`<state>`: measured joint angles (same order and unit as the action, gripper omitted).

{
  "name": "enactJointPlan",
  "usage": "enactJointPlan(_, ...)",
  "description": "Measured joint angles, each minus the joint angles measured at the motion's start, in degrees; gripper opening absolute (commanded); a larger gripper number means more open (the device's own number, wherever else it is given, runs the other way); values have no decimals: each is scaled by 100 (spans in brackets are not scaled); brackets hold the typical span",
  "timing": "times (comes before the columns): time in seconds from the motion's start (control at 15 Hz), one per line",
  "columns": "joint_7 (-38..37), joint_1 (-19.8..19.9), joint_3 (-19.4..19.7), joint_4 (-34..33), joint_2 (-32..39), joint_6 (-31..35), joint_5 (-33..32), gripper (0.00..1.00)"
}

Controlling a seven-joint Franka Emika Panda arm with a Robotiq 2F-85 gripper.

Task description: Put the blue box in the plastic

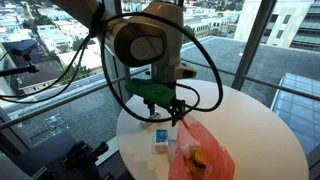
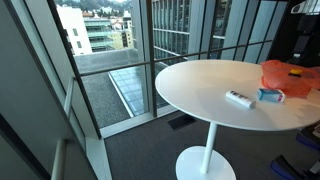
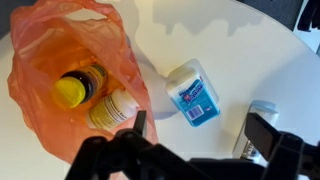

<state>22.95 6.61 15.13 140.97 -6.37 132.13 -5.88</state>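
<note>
A round white bench (image 2: 195,85) is standing on a slim white pedestal (image 2: 209,130) with a disc foot, which is resting on a grey carpeted floor (image 2: 130,155). Floor-to-ceiling glass windows (image 2: 110,55) in dark metal frames (image 2: 150,55) are running along the room. Daylight is pouring through them and brightening the bench top. Outside, in an exterior view, pale city rooftops (image 1: 40,42) are spreading out far below. A green-tinted glass tower (image 2: 100,28) is rising beyond a flat grey roof terrace (image 2: 105,72).
</note>
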Motion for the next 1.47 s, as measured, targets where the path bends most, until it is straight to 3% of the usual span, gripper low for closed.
enactJointPlan(0.47,932,-1,-303,-75,337,38,-135,100)
enactJointPlan(1.47,943,8,-406,-119,464,266,-263,100)
